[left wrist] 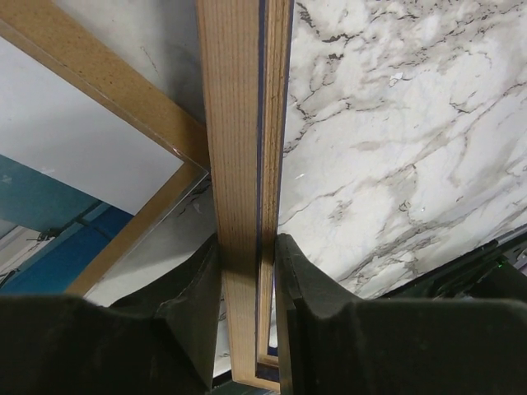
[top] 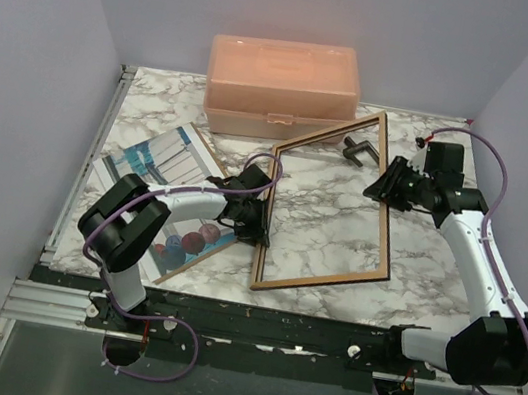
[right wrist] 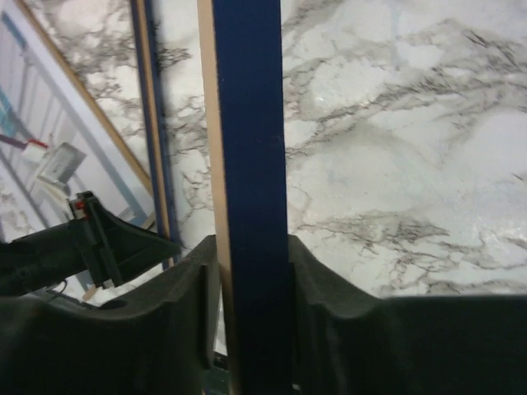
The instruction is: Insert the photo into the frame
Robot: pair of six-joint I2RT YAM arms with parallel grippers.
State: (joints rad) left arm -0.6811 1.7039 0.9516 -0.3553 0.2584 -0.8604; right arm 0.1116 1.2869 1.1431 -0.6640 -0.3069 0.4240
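Plainly, the left fingers (top: 253, 221) were clenched on the frame (top: 316, 279), one pad pressed against each side of its left rail, with the light tan wood running up between them in the left wrist view. The right fingers (top: 389, 186) were opening around the opposite rail, and there the navy face of the rail filled the gap between the pads (the right wrist camera saw the blue side, while the overhead camera saw only tan). Between the two arms, the frame lay over the middle of the marble bench (top: 158, 104), and I could not tell whether it rested on it. The photo (top: 163, 162) lay picture side up on the bench to the left of the frame, partly under the left arm, its near corner just beside the gripped rail. A dark clamp-shaped object (top: 358, 150) sat near the frame's far corner. Behind everything stood a shut peach box (top: 278, 83).
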